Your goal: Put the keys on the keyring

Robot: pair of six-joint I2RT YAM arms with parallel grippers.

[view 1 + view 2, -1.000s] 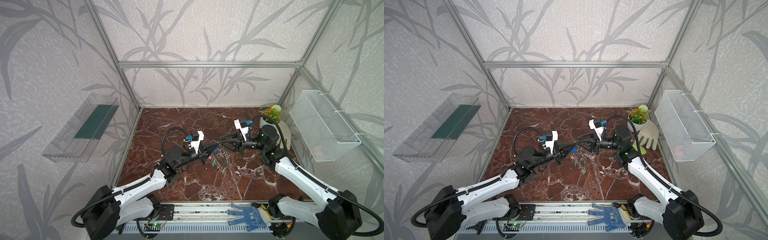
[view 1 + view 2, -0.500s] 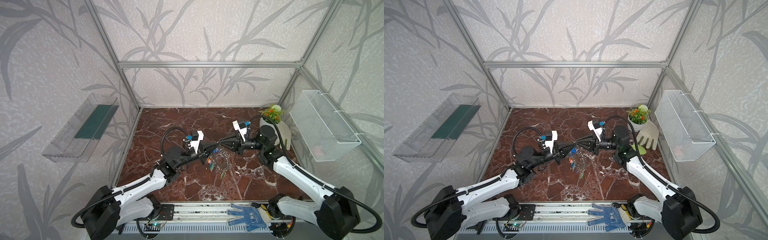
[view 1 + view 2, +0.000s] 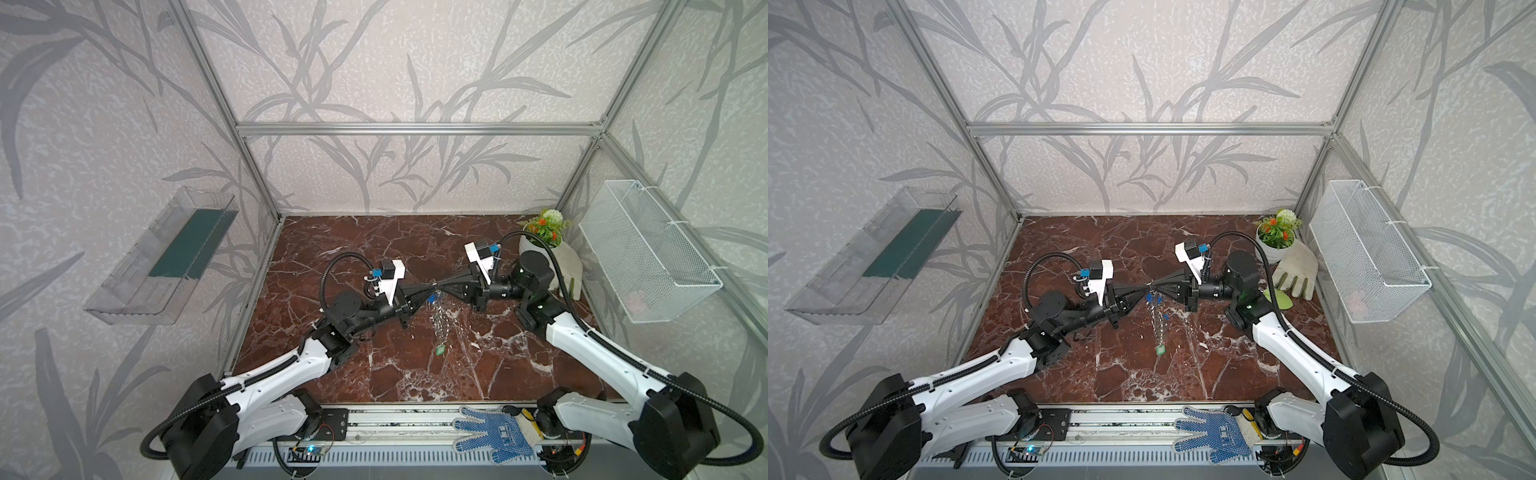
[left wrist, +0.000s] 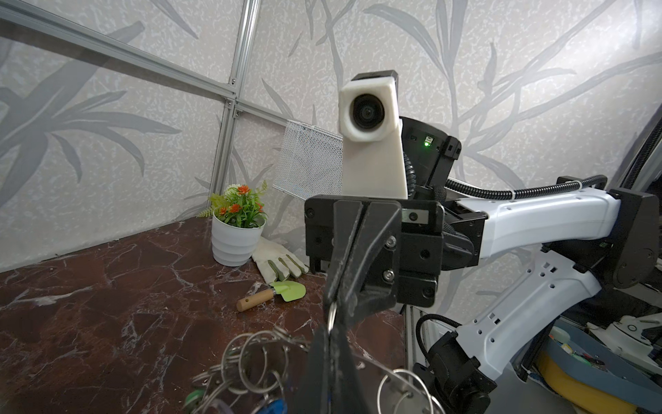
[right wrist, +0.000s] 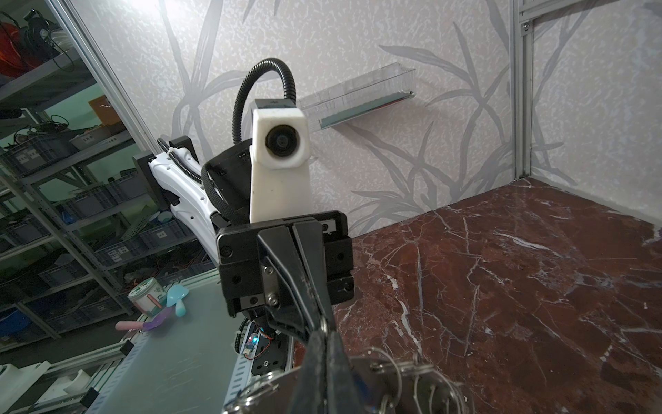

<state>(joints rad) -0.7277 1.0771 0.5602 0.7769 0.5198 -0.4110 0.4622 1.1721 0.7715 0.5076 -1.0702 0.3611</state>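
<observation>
Hanging over the middle of the red-brown marbled table (image 3: 374, 374), the keyring (image 3: 441, 318) dangles straight beneath the spot where the two hands meet tip to tip. The left hand (image 3: 428, 287) and the right hand (image 3: 439, 286) each have their black tapered fingers pressed together, pinching the keyring's upper edge from opposite sides. Thin silvery wire loops crowd its flat grey metal disc, which is blurred in both wrist views. Among the keys (image 3: 1158, 324), a green plastic tag (image 3: 439, 350) hangs lowest in the bunch. A blue tag (image 3: 432, 298) sits just below the fingertips.
</observation>
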